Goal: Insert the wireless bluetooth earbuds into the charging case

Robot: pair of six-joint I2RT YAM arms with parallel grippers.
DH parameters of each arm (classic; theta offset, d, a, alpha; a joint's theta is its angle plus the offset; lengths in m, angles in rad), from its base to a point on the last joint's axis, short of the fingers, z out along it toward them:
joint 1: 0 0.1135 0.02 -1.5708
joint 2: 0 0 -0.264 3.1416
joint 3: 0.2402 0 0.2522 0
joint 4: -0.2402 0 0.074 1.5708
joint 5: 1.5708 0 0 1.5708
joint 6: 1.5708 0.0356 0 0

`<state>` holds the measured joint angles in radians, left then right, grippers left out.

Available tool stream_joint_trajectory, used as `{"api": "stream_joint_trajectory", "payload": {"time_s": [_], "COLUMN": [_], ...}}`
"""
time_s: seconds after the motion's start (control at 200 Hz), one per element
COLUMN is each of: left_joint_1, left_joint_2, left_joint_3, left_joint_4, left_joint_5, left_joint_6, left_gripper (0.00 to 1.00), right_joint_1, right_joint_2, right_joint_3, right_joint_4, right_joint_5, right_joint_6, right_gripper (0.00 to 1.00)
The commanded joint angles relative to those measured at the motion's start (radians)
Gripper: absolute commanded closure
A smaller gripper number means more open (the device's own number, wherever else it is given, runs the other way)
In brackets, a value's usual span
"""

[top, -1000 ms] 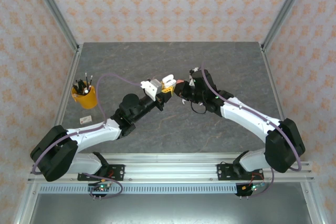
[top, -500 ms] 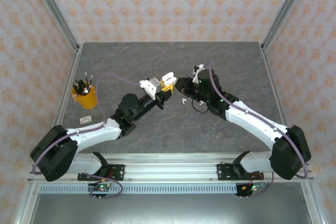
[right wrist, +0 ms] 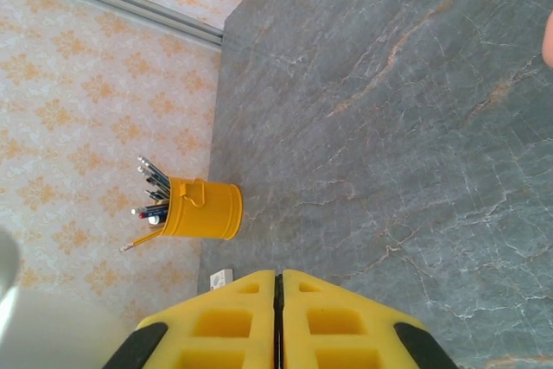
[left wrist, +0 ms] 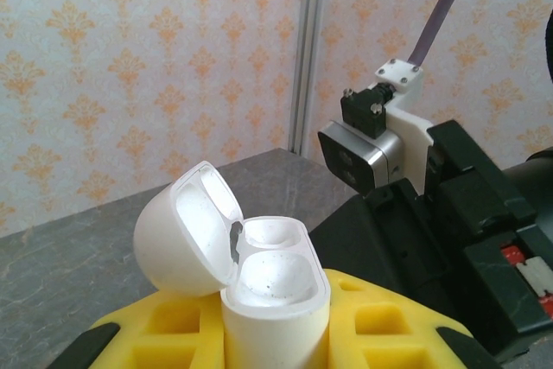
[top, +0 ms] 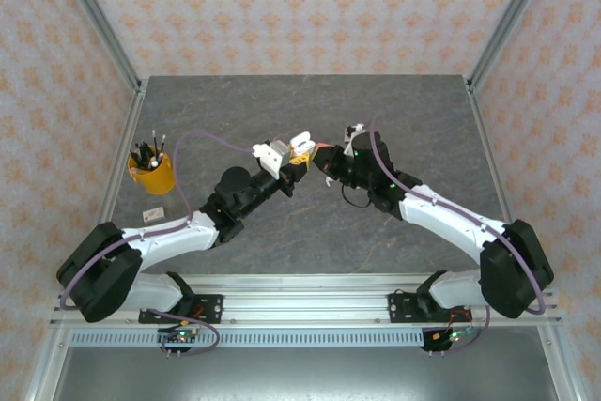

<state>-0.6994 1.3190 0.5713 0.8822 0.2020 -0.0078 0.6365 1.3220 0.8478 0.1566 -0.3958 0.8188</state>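
My left gripper (top: 297, 155) is shut on the white charging case (left wrist: 275, 300), holding it upright above the table between its yellow pads (left wrist: 164, 334). The lid is hinged open to the left and both wells (left wrist: 275, 272) are empty. My right gripper (top: 323, 162) hovers just right of the case; its yellow fingers (right wrist: 233, 321) are pressed together with nothing visible between them. A small salmon-pink bit (top: 323, 148) sits at its tip and again at the right wrist view's edge (right wrist: 548, 41); I cannot tell if it is one of the earbuds.
A yellow cup of pencils (top: 151, 172) stands near the table's left edge, with a small white tag (top: 155, 215) in front of it. The right arm's wrist and camera (left wrist: 367, 149) are close beside the case. Grey marble tabletop (top: 394, 110) stretches behind both grippers.
The right gripper's fingers have closed fully. The right wrist swung out to the right, then came back a little toward the case. The left gripper and case have stayed put.
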Motion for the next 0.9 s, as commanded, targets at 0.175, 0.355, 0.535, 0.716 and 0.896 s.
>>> {"api": "stream_joint_trajectory", "payload": {"time_s": [0.175,0.355,0.535,0.716,0.896], "left_joint_1": [0.0,0.001,0.012,0.036,0.042], "left_joint_2": [0.024,0.026,0.004,-0.007,-0.004], "left_joint_3": [-0.005,-0.005,-0.02,-0.04,-0.054], "left_joint_4": [0.027,0.023,0.009,-0.013,-0.026], "left_joint_5": [-0.009,-0.012,-0.026,-0.049,-0.023], "left_joint_6": [-0.032,-0.025,-0.005,0.0,-0.001], "left_gripper": [1.0,1.0,1.0,1.0,1.0], "right_joint_1": [0.004,-0.004,-0.061,-0.108,-0.107], "right_joint_2": [-0.054,-0.061,-0.079,0.06,0.272], "right_joint_3": [0.11,0.077,0.097,0.225,0.339], "right_joint_4": [0.022,-0.006,-0.289,-0.579,-0.721], "right_joint_5": [0.036,0.069,0.229,0.256,0.213], "right_joint_6": [-0.062,-0.064,-0.109,-0.222,-0.229], "right_gripper": [0.93,0.92,0.76,0.55,0.5]}}
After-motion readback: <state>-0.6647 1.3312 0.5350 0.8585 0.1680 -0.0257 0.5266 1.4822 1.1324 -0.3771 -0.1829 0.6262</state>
